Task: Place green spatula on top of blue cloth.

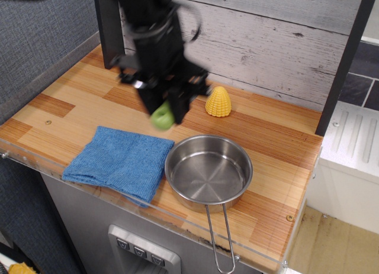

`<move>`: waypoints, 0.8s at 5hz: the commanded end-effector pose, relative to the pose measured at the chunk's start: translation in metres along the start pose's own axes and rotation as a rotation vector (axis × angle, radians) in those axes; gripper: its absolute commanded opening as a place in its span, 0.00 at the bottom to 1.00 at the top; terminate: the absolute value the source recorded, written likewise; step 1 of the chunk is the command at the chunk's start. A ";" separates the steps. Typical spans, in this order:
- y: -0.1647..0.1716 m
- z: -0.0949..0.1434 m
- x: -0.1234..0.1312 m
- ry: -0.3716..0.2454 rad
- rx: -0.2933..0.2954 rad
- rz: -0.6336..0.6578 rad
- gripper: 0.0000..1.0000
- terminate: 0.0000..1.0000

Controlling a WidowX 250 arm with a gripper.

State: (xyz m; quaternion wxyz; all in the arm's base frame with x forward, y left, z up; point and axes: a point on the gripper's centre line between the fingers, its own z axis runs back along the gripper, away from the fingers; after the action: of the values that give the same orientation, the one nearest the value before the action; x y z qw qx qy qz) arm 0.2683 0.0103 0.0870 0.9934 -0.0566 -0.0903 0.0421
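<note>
My gripper (164, 111) is shut on the green spatula (161, 116); only the lime-green handle end shows below the jaws, and the grey blade is hidden inside them. The gripper hangs in the air, motion-blurred, above the far right corner of the blue cloth (118, 161). The blue cloth lies folded and flat near the front left edge of the wooden counter, with nothing on it.
A round steel pan (208, 170) sits just right of the cloth, its wire handle (218, 238) reaching over the front edge. A yellow corn cob (218, 102) stands near the back wall. A dark post (108, 31) rises at the back left.
</note>
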 end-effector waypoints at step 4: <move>0.065 -0.030 -0.030 0.097 0.140 0.034 0.00 0.00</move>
State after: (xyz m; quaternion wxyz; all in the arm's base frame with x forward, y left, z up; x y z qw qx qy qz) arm 0.2377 0.0656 0.0331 0.9976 0.0031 -0.0229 0.0659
